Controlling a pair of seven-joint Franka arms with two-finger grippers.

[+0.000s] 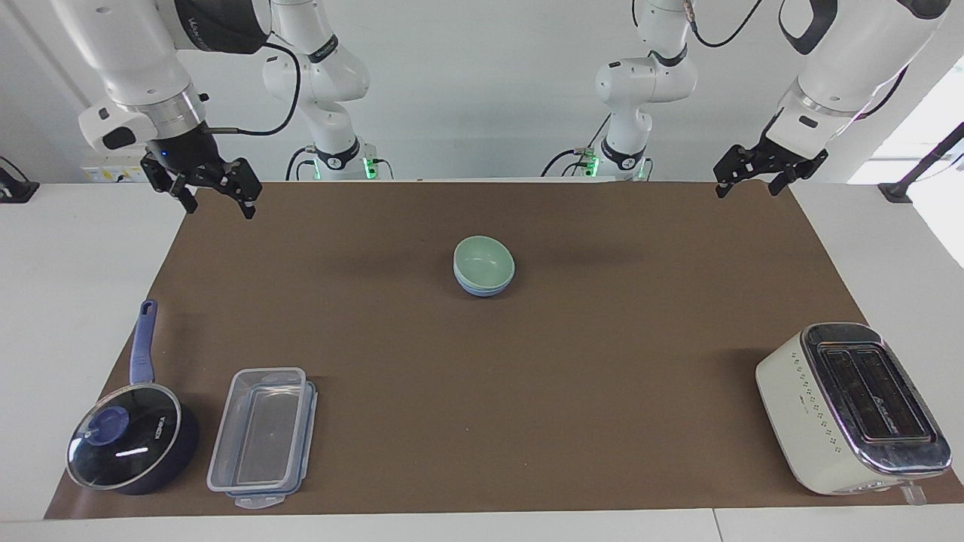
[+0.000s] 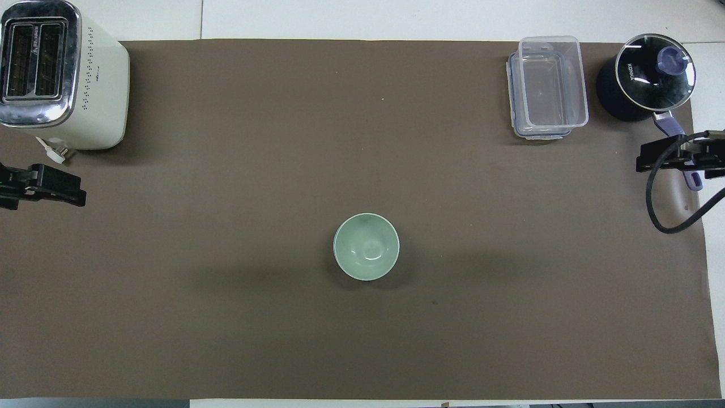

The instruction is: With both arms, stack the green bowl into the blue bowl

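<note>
The green bowl (image 1: 484, 258) sits nested inside the blue bowl (image 1: 482, 289) in the middle of the brown mat, and only the blue bowl's lower wall shows under it. In the overhead view the green bowl (image 2: 366, 246) hides the blue one. My right gripper (image 1: 216, 205) is open and empty in the air over the mat's side at the right arm's end, well apart from the bowls; it also shows in the overhead view (image 2: 651, 161). My left gripper (image 1: 747, 188) is open and empty and waits over the mat's side at the left arm's end, also seen from overhead (image 2: 71, 191).
A cream toaster (image 1: 851, 406) stands farther from the robots at the left arm's end. A clear lidded container (image 1: 262, 436) and a dark blue saucepan with a glass lid (image 1: 132, 444) stand farther from the robots at the right arm's end. The brown mat (image 1: 602, 361) covers the table.
</note>
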